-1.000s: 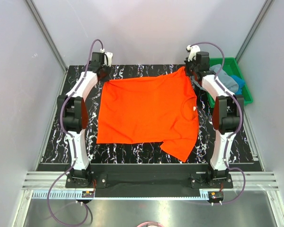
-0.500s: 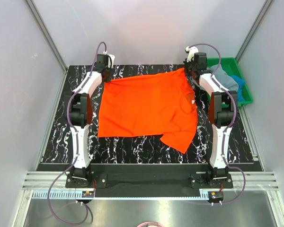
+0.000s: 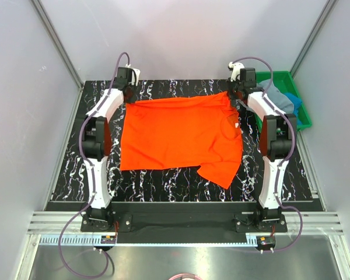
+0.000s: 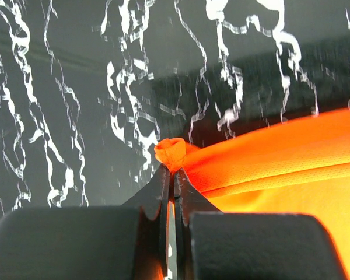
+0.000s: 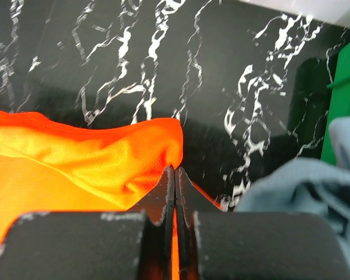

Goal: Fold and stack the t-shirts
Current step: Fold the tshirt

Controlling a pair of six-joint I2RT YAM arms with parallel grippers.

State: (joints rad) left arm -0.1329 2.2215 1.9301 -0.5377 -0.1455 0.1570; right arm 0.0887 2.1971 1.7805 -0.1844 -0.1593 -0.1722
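The bright orange t-shirt [image 3: 181, 134] lies spread over the black marbled table, one sleeve hanging toward the front right. My left gripper [image 3: 127, 96] is shut on its far left corner [image 4: 170, 153], pinched between the jaws. My right gripper [image 3: 233, 93] is shut on its far right corner [image 5: 157, 146]. The grey-blue t-shirt [image 3: 278, 99] and the bright blue t-shirt [image 3: 294, 104] lie bunched in the green tray at the far right. The grey-blue cloth also shows in the right wrist view [image 5: 303, 192].
The green plastic tray [image 3: 297, 121] stands at the table's far right edge, close to my right arm. The table [image 3: 163, 181] shows bare black marble in front of the shirt and along its left side. Pale walls enclose the back and sides.
Both grippers have lowered the shirt's far edge toward the table. The cloth's front edge now sits further back; the front sleeve moved with it.
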